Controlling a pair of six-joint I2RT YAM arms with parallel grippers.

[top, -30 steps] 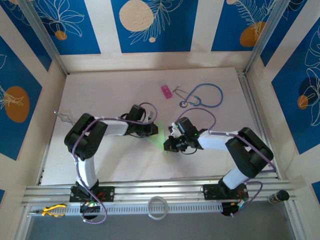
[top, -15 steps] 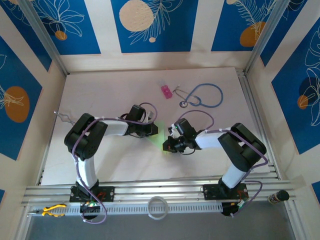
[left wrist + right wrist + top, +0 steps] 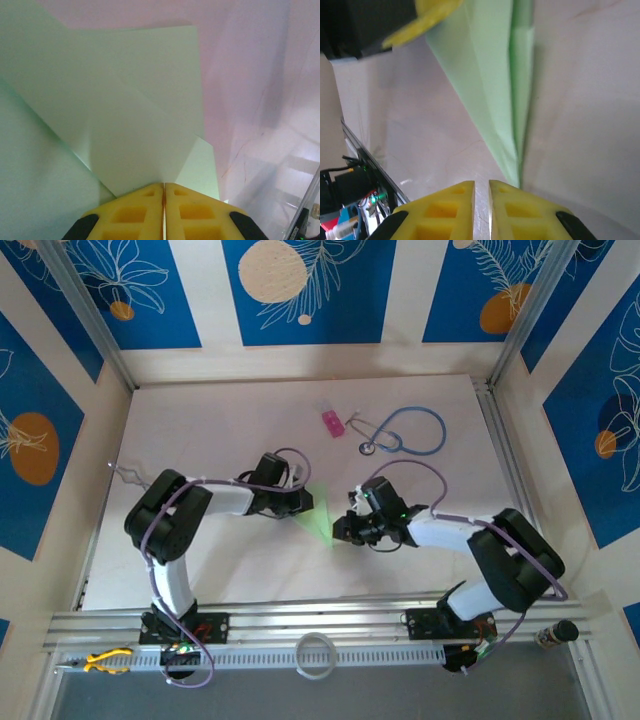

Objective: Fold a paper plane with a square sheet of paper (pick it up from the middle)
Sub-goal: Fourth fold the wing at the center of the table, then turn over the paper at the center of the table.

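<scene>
Lying flat on the white bench (image 3: 200, 430) near its middle, the paper plane (image 3: 318, 518) pointed its narrow tip toward the near edge, between the two arms. The left arm (image 3: 225, 495) reached in from the left, and in the left wrist view the left fingers (image 3: 130, 215) were clenched tight on the wide rear part of the light-green paper (image 3: 140, 125), the yellow pads meeting along a thin line with the folded layers fanning out ahead of them. The right arm (image 3: 440, 530) came in from the right, low over the bench. In the right wrist view the right fingers (image 3: 445, 215) stood slightly released, a narrow strip of bare bench showing between them and no paper in that gap. The pointed tip of the plane (image 3: 490, 85) ended just beside the right-hand pad; whether it touched that pad was hard to tell from this angle. A centre crease ran along the dart as a darker green band. Farther back on the bench lay a small pink block (image 3: 332, 422) and, just to its right, a blue stethoscope (image 3: 405, 430), both well apart from the paper.
</scene>
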